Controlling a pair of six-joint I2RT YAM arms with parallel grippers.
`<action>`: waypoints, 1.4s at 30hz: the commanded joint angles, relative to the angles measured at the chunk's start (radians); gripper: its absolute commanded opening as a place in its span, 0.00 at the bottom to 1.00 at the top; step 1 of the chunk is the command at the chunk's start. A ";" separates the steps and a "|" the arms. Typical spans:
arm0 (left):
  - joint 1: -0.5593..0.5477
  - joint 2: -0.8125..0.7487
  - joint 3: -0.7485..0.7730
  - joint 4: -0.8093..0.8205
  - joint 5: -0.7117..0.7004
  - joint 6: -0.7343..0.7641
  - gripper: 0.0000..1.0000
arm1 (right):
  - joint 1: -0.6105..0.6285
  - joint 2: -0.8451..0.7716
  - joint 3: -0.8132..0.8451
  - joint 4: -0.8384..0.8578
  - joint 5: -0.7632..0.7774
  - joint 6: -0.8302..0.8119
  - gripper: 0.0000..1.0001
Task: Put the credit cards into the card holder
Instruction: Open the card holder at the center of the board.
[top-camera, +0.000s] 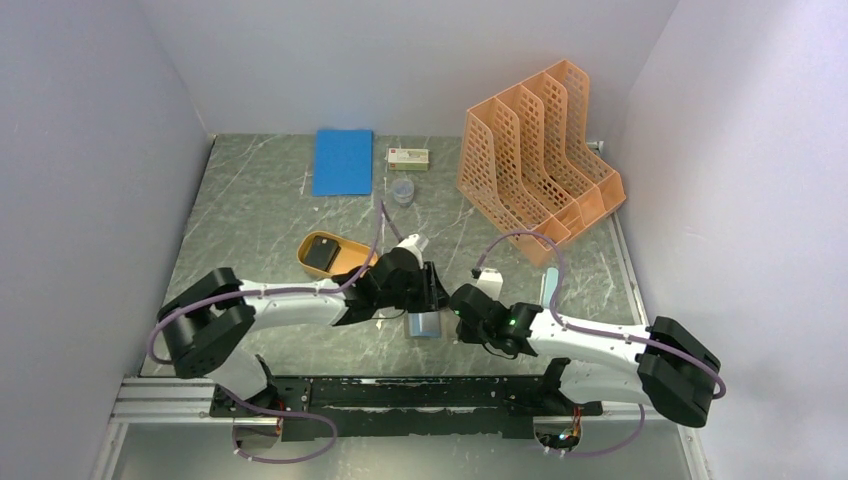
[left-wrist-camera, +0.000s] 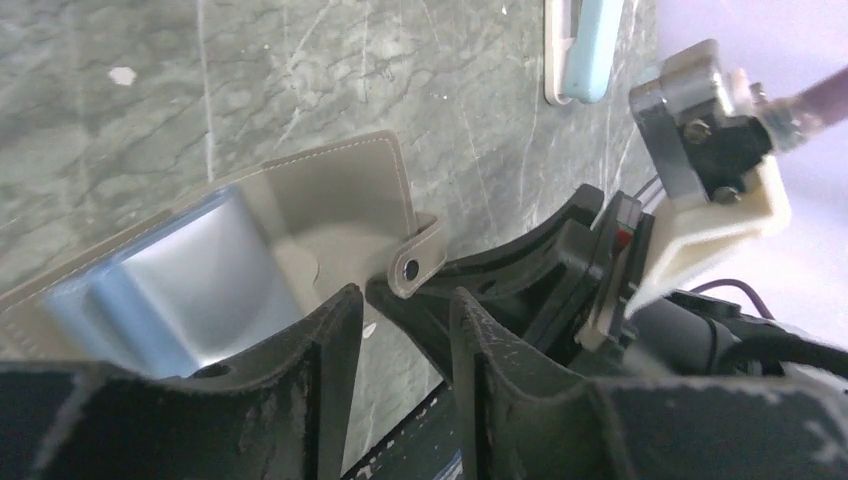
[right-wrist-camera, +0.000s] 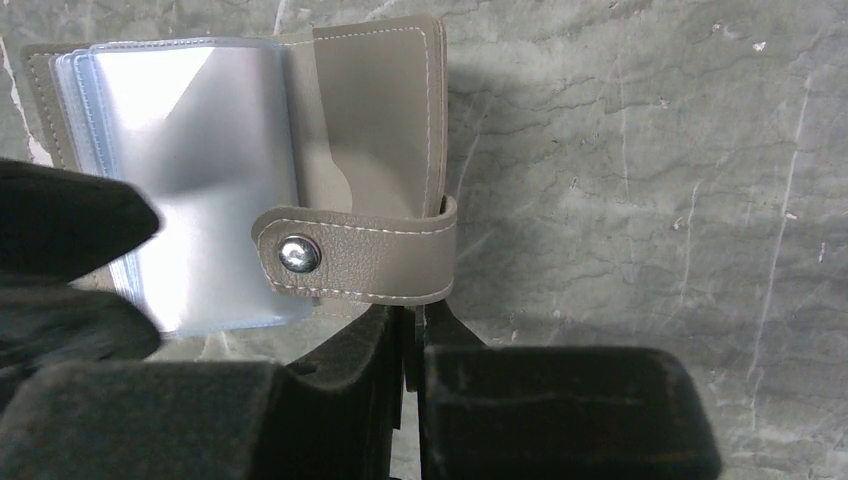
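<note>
The card holder (right-wrist-camera: 370, 120) lies open on the table, grey-brown with clear sleeves and a snap strap (right-wrist-camera: 360, 262). It also shows between the two arms in the top view (top-camera: 424, 326). My right gripper (right-wrist-camera: 412, 312) is shut, its tips pinching the lower edge of the strap. My left gripper (left-wrist-camera: 405, 300) is open just above the card holder (left-wrist-camera: 330, 200), one finger over the sleeves, the other beside the right gripper's tips. One dark credit card (top-camera: 322, 253) lies in the orange oval tray (top-camera: 345, 262). No card is in either gripper.
At the back lie a blue notebook (top-camera: 342, 161), a small box (top-camera: 408, 157) and a small clear cup (top-camera: 402, 190). An orange file rack (top-camera: 535, 165) stands at the back right. A pale blue and white object (top-camera: 550, 285) lies right of the grippers.
</note>
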 joint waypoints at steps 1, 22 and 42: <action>-0.017 0.098 0.066 0.016 0.024 -0.013 0.40 | 0.000 -0.016 -0.033 -0.017 0.010 0.015 0.10; -0.019 0.338 0.166 -0.030 0.007 -0.037 0.28 | 0.003 -0.426 0.042 -0.109 -0.167 -0.177 0.36; -0.019 0.251 0.197 -0.108 -0.029 -0.013 0.32 | -0.084 -0.241 -0.162 0.139 -0.057 -0.072 0.23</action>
